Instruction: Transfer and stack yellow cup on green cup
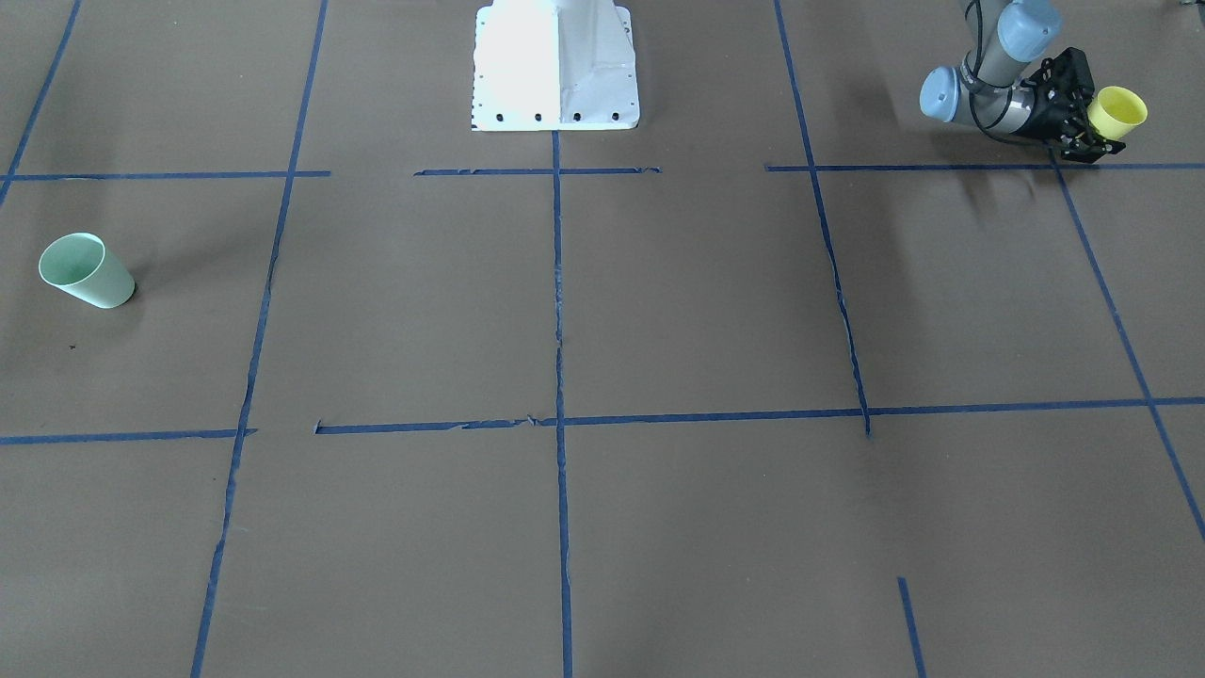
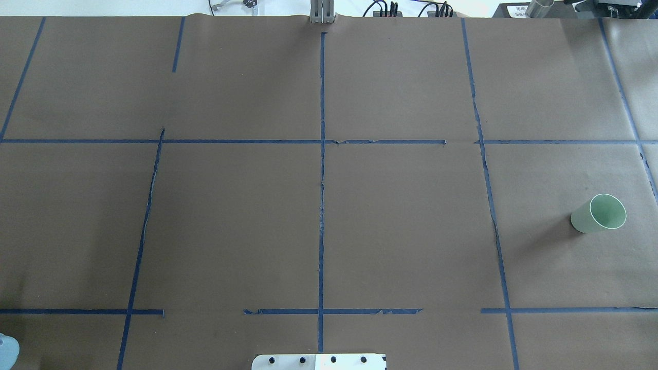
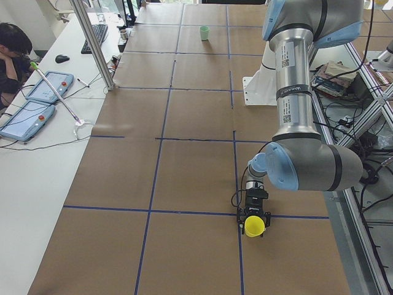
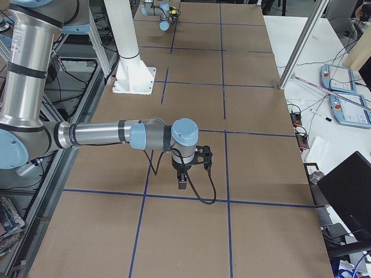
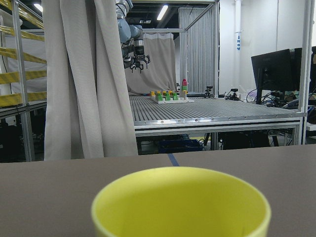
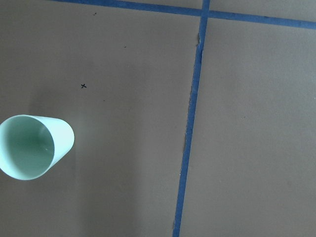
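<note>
The yellow cup stands near the table edge on my left side, between the fingers of my left gripper. That gripper lies level and is still mostly open, closing around the cup. The cup's rim fills the bottom of the left wrist view, and the cup shows in the exterior left view. The green cup stands alone on my right side and also shows in the right wrist view. My right gripper hangs pointing down over the table; it is open.
The white robot base stands at the middle of my table edge. Blue tape lines divide the brown table cover. Tablets and an operator are at a side desk.
</note>
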`<control>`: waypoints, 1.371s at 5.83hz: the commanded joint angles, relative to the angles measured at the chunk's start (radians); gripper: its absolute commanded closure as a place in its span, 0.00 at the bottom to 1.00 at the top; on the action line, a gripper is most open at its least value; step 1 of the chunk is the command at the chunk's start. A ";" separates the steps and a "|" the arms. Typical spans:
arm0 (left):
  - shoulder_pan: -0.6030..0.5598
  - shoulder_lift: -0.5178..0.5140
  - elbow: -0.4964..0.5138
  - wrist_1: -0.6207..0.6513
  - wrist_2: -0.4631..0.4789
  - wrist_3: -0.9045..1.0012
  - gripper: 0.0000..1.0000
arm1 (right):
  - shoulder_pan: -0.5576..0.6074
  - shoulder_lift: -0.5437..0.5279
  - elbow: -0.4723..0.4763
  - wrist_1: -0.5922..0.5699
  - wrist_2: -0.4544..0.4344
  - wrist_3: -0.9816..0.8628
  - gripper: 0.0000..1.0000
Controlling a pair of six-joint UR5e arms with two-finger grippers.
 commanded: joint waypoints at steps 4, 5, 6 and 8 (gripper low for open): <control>-0.060 0.090 -0.010 -0.051 0.130 0.127 0.48 | 0.000 0.000 -0.003 -0.003 0.000 0.003 0.00; -0.167 0.090 0.004 -0.103 0.228 0.217 0.48 | 0.000 0.000 -0.003 -0.003 0.002 0.003 0.00; -0.275 0.090 0.010 -0.167 0.318 0.317 0.48 | 0.000 0.000 -0.004 -0.003 0.003 0.003 0.00; -0.525 0.082 0.082 -0.398 0.495 0.621 0.48 | 0.000 0.000 -0.015 -0.005 0.003 0.003 0.00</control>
